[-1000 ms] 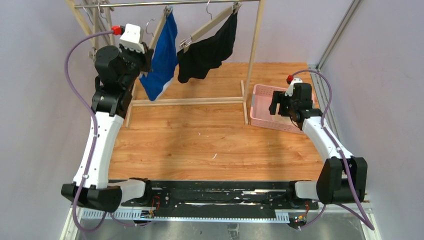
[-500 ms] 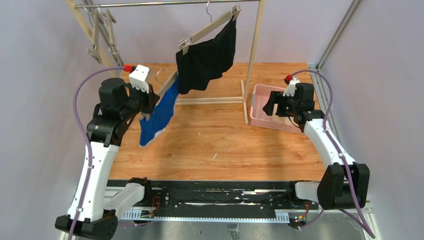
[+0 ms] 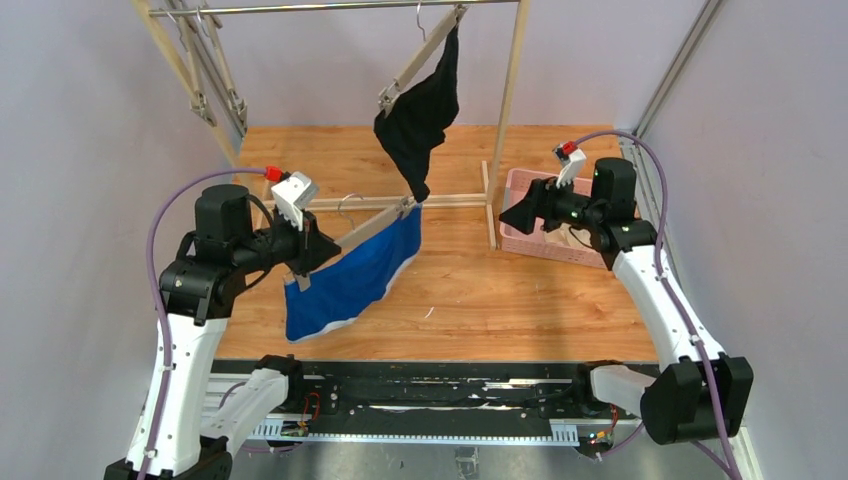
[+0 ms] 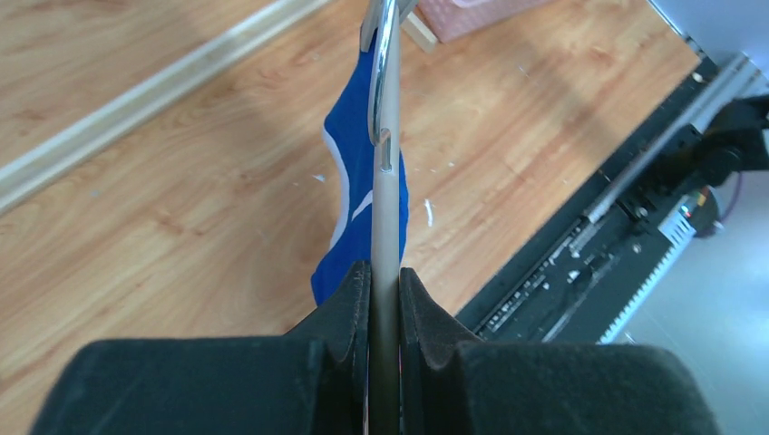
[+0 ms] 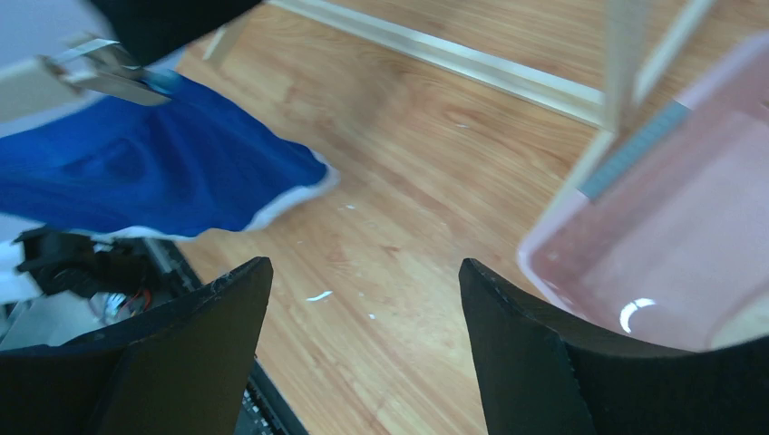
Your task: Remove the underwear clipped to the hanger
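My left gripper [image 3: 318, 247] is shut on a wooden clip hanger [image 3: 372, 225] and holds it above the table. The bright blue underwear [image 3: 350, 285] with white trim hangs clipped from it. In the left wrist view the jaws [image 4: 385, 272] pinch the hanger bar [image 4: 388, 217], with the blue cloth [image 4: 349, 172] below. The black underwear [image 3: 418, 115] hangs from a second hanger [image 3: 418, 55] on the rail. My right gripper [image 3: 512, 218] is open and empty beside the pink basket; its view shows the blue underwear [image 5: 154, 181] ahead. The cream-beige underwear is partly in view in the pink basket.
A wooden rack with a metal rail [image 3: 340, 6] stands at the back; its post [image 3: 510, 110] and base bar [image 3: 455, 200] are near the pink basket [image 3: 520, 190]. Empty hangers [image 3: 215, 70] hang at the rack's left. The black mounting rail [image 3: 440, 385] runs along the near edge.
My left gripper pulled the hanger with the blue underwear off the rail and brought it down and forward over the table. The black underwear swings. My right gripper shifted slightly left, still beside the basket.
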Controlling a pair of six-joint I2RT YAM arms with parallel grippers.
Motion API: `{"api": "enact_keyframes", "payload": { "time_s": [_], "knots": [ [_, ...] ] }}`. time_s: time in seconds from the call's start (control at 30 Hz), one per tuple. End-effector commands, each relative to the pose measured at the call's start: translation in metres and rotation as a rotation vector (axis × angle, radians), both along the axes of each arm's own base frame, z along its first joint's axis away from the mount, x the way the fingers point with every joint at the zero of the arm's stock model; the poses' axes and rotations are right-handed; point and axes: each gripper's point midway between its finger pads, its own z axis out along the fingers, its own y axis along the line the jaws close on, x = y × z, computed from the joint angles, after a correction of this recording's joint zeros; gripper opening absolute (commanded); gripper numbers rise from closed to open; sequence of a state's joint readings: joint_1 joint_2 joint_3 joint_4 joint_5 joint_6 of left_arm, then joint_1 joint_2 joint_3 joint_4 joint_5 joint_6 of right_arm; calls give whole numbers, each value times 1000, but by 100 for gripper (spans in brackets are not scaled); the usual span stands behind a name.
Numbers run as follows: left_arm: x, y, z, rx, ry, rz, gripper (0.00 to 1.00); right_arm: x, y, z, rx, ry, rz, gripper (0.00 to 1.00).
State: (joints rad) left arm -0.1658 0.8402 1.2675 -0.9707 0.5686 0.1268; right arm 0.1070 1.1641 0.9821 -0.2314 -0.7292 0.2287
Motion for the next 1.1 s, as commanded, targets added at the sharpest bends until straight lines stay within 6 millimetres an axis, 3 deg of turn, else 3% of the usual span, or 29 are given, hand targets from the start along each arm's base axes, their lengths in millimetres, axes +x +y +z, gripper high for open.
{"api": "enact_keyframes", "payload": {
  "time_s": [0.0, 0.23, 0.37, 0.57, 0.73, 1.07],
  "knots": [
    [-27, -18, -3, -62, 33, -127, 0, -33, 42, 56, 99, -127, 238, 77],
    [-40, -36, -3, -128, 72, -274, 0, -66, 81, 104, 202, -282, 448, 76],
    [-46, -43, 6, -164, 71, -337, 0, -78, 95, 115, 258, -310, 552, 74],
    [-40, -47, 6, -178, 106, -350, 0, -100, 125, 114, 277, -334, 696, 72],
    [-38, -50, 9, -190, 116, -367, 0, -103, 144, 105, 274, -317, 761, 69],
    [-44, -52, 24, -213, 88, -392, 0, -93, 152, 94, 255, -310, 753, 66]
  ]
}}
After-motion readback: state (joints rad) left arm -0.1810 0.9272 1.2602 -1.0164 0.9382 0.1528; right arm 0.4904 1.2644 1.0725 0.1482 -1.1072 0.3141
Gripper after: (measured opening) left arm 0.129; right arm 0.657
